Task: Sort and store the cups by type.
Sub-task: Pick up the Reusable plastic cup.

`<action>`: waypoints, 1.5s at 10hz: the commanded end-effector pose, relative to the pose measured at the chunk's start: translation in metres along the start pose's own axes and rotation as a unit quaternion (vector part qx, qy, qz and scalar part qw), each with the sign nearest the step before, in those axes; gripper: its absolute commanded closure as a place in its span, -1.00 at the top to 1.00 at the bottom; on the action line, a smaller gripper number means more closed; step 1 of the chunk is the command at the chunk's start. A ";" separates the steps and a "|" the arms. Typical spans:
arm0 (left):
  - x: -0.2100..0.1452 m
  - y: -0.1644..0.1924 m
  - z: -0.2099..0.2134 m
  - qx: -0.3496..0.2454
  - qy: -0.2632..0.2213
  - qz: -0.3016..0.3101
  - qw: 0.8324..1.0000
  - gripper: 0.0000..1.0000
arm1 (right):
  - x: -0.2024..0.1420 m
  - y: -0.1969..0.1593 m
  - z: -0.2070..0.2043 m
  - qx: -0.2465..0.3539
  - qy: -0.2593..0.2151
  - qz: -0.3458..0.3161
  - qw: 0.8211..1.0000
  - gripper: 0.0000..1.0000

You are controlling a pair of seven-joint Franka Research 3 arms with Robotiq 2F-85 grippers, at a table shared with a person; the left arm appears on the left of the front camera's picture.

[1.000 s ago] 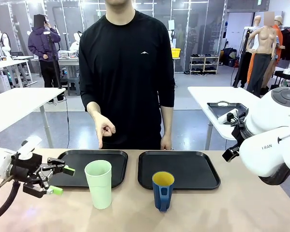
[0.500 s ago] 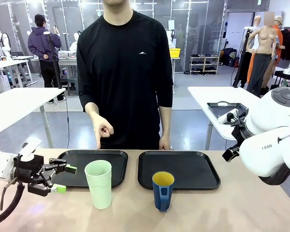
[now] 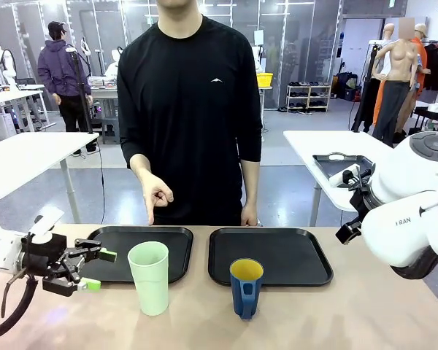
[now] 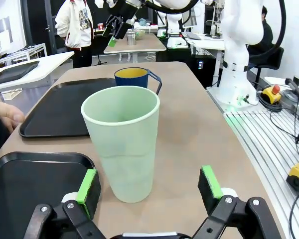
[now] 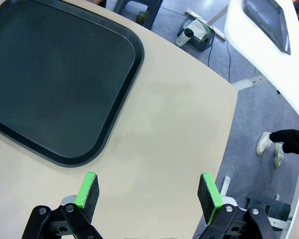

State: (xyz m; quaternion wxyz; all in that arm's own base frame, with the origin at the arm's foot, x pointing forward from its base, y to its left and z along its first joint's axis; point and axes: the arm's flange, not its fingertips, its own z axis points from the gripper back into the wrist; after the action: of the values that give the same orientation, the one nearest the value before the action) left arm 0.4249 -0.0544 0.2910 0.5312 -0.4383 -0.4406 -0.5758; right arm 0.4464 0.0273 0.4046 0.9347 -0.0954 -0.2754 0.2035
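Your left end effector (image 3: pixel 98 270), open and empty, sits near the tumbler's (image 3: pixel 151 281) nine o'clock, not touching. The tumbler stands on the surface (image 3: pixel 336 313) at the left tray's (image 3: pixel 109 244) five o'clock, and the mug (image 3: pixel 245 288) (handle toward the robot) at the right tray's (image 3: pixel 292 255) seven o'clock. Your right end effector (image 5: pixel 149 191) hangs open over bare surface beside that tray.

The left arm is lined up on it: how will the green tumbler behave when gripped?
Likely light: the tumbler looks empty and thin-walled. Tall, with a base narrower than its rim, it may tip if nudged high. Its smooth handleless wall might slip or flex in the left tool.
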 end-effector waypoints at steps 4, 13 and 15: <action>-0.017 0.016 -0.005 -0.015 -0.024 0.026 0.999 1.00 | -0.002 0.001 -0.001 0.001 0.002 0.000 1.000 1.00; -0.063 0.041 -0.046 -0.023 -0.079 0.044 0.996 1.00 | -0.002 0.001 -0.001 0.001 0.002 0.000 1.000 1.00; -0.068 0.044 -0.057 -0.022 -0.088 0.043 0.995 1.00 | -0.002 0.001 -0.001 0.001 0.002 0.000 1.000 1.00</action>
State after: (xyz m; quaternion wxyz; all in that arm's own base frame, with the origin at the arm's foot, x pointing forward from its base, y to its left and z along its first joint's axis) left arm 0.4642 -0.0870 0.2228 0.5135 -0.5226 -0.4392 -0.5199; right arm 0.4464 0.0273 0.4046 0.9347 -0.0954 -0.2754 0.2035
